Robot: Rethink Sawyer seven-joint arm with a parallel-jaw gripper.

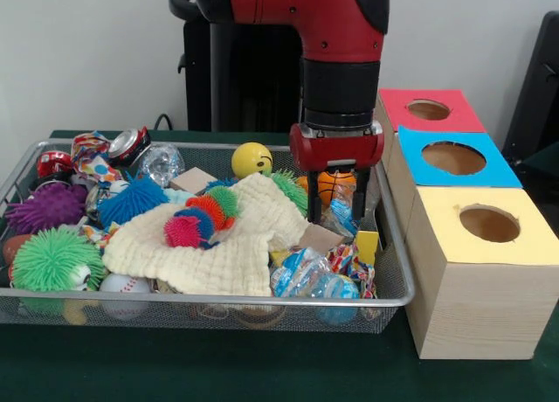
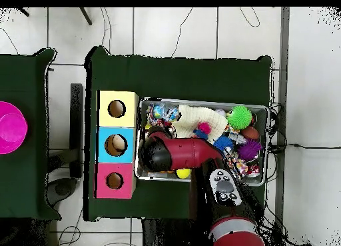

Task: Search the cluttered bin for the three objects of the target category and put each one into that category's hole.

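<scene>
The wire mesh bin (image 1: 218, 301) is full of toys; it also shows in the overhead view (image 2: 200, 102). A spotted cloth piece (image 1: 91, 157) lies at its back left corner. Another spotted patch (image 1: 99, 233) peeks out between the blue and green spiky balls. A third spotted bit (image 1: 348, 259) may lie at the front right, among wrappers. My gripper (image 1: 336, 205) is open, its fingers (image 1: 313, 203) lowered into the bin's right part in front of an orange ball (image 1: 336, 183). The yellow-topped box's hole (image 1: 489, 223) is right of the bin, and shows overhead (image 2: 116, 109).
A large cream waffle cloth (image 1: 229, 240) covers the bin's middle. Spiky balls, a yellow smiley ball (image 1: 251, 159), a baseball (image 1: 125, 285) and cans lie around it. The blue-topped box (image 1: 454, 157) and red-topped box (image 1: 428, 110) stand behind the yellow one. My arm (image 2: 183, 153) hides part of the bin overhead.
</scene>
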